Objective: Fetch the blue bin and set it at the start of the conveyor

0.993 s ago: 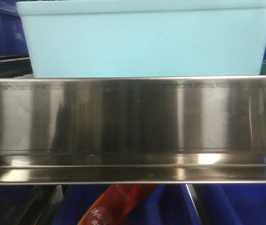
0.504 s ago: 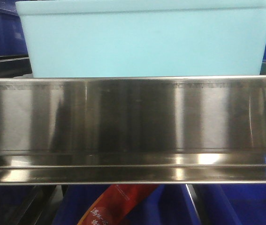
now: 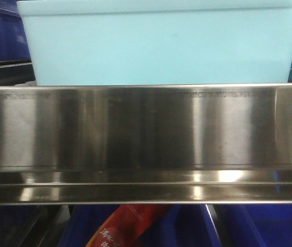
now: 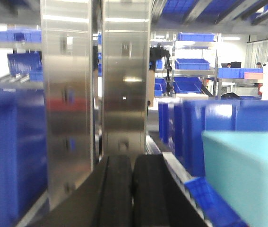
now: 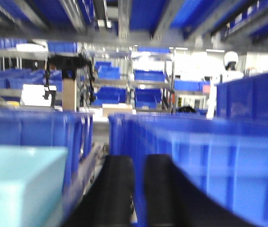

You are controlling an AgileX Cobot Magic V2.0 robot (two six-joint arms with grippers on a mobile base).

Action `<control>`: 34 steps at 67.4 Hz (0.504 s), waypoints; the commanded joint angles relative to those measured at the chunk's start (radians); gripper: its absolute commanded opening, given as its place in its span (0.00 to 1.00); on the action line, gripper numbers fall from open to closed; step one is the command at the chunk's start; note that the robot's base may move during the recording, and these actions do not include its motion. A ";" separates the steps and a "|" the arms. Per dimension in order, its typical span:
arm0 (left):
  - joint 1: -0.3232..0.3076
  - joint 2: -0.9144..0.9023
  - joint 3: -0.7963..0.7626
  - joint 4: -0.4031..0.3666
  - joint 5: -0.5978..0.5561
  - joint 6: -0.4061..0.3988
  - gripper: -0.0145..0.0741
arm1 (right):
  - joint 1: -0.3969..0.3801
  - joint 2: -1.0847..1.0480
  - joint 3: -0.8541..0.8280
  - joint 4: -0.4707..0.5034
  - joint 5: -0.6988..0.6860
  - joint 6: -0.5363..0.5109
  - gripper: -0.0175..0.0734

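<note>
The left end effector (image 4: 133,161) has its two black fingers (image 4: 117,189) pressed together with nothing between them. Just to its right and slightly ahead stands the blue bin (image 4: 247,179), of which one pale aqua corner and rim show. Straight ahead of this end effector rise two steel uprights (image 4: 70,109) of the shelf rack, and to its left is a dark blue bin (image 4: 11,151).

The right end effector (image 5: 139,161) shows a narrow gap between its fingers and holds nothing; this view is blurred. The aqua bin lies to its left, low and close, and a row of dark blue ribbed bins (image 5: 228,156) runs along its right side.

From the front, the aqua bin sits upright on the steel shelf, just behind the shelf's front lip (image 3: 146,128). Below the shelf a red packet (image 3: 130,226) shows among more dark blue bins.
</note>
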 commanded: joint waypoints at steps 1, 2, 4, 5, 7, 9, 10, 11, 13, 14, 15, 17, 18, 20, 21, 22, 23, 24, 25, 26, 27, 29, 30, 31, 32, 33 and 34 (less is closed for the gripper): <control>0.003 0.030 -0.088 0.029 0.091 0.003 0.31 | -0.006 0.021 -0.066 -0.005 0.048 -0.007 0.51; 0.003 0.036 -0.106 0.029 0.099 0.003 0.34 | -0.006 0.025 -0.071 -0.005 0.048 -0.007 0.55; 0.003 0.052 -0.128 0.029 0.104 0.003 0.41 | -0.006 0.033 -0.078 -0.005 0.040 -0.007 0.62; 0.003 0.058 -0.137 0.027 0.104 0.003 0.44 | -0.005 0.037 -0.080 -0.005 0.034 -0.007 0.65; 0.003 0.070 -0.155 0.027 0.104 0.003 0.50 | -0.002 0.043 -0.078 -0.005 0.008 -0.007 0.73; 0.003 0.081 -0.174 0.027 0.104 0.003 0.57 | 0.006 0.044 -0.078 -0.005 -0.005 -0.007 0.78; 0.003 0.087 -0.180 0.027 0.104 0.003 0.59 | 0.011 0.044 -0.078 -0.005 -0.010 -0.007 0.80; 0.003 0.095 -0.186 0.027 0.102 0.003 0.62 | 0.016 0.046 -0.078 -0.005 -0.015 -0.007 0.82; 0.001 0.110 -0.197 0.027 0.105 0.003 0.66 | 0.027 0.046 -0.078 -0.005 -0.033 -0.007 0.82; 0.000 0.115 -0.201 0.027 0.106 0.003 0.67 | 0.031 0.048 -0.078 -0.005 -0.042 -0.007 0.82; -0.001 0.121 -0.205 0.027 0.109 0.003 0.68 | 0.034 0.048 -0.078 -0.005 -0.053 -0.007 0.82; -0.008 0.137 -0.215 0.027 0.121 0.003 0.69 | 0.043 0.053 -0.078 -0.005 -0.063 -0.007 0.82; -0.011 0.148 -0.223 0.027 0.133 0.003 0.69 | 0.046 0.053 -0.081 -0.005 -0.065 -0.007 0.82; -0.017 0.163 -0.234 0.027 0.150 0.003 0.69 | 0.053 0.057 -0.088 -0.005 -0.057 -0.007 0.82; -0.020 0.171 -0.240 0.027 0.158 0.003 0.69 | 0.056 0.059 -0.093 -0.005 -0.043 -0.007 0.82; -0.023 0.179 -0.249 0.025 0.166 0.003 0.69 | 0.059 0.061 -0.098 -0.005 -0.031 -0.007 0.82; -0.027 0.192 -0.256 0.025 0.175 0.003 0.69 | 0.062 0.063 -0.103 -0.005 -0.018 -0.007 0.82; -0.031 0.201 -0.266 0.023 0.181 0.003 0.69 | 0.066 0.066 -0.110 -0.005 -0.002 -0.007 0.82; -0.038 0.210 -0.273 0.023 0.187 0.003 0.69 | 0.069 0.069 -0.117 -0.005 0.014 -0.007 0.82; -0.040 0.219 -0.277 0.021 0.192 0.003 0.69 | 0.072 0.073 -0.125 -0.005 0.031 -0.007 0.82; -0.047 0.233 -0.288 0.017 0.201 0.003 0.69 | 0.074 0.078 -0.136 -0.005 0.048 -0.007 0.82; -0.055 0.247 -0.305 0.015 0.209 0.003 0.69 | 0.077 0.092 -0.152 -0.005 0.089 -0.007 0.82; -0.065 0.261 -0.313 0.012 0.216 0.006 0.69 | 0.079 0.100 -0.161 -0.005 0.104 -0.007 0.82; -0.075 0.275 -0.326 0.005 0.220 0.006 0.69 | 0.084 0.111 -0.173 -0.005 0.125 -0.007 0.82; -0.082 0.284 -0.334 0.001 0.226 0.007 0.69 | 0.086 0.120 -0.183 -0.005 0.138 -0.007 0.82; -0.090 0.293 -0.347 -0.006 0.229 0.007 0.69 | 0.090 0.134 -0.196 -0.005 0.156 -0.007 0.82; -0.099 0.303 -0.355 -0.006 0.233 0.007 0.69 | 0.092 0.140 -0.200 -0.005 0.162 -0.007 0.82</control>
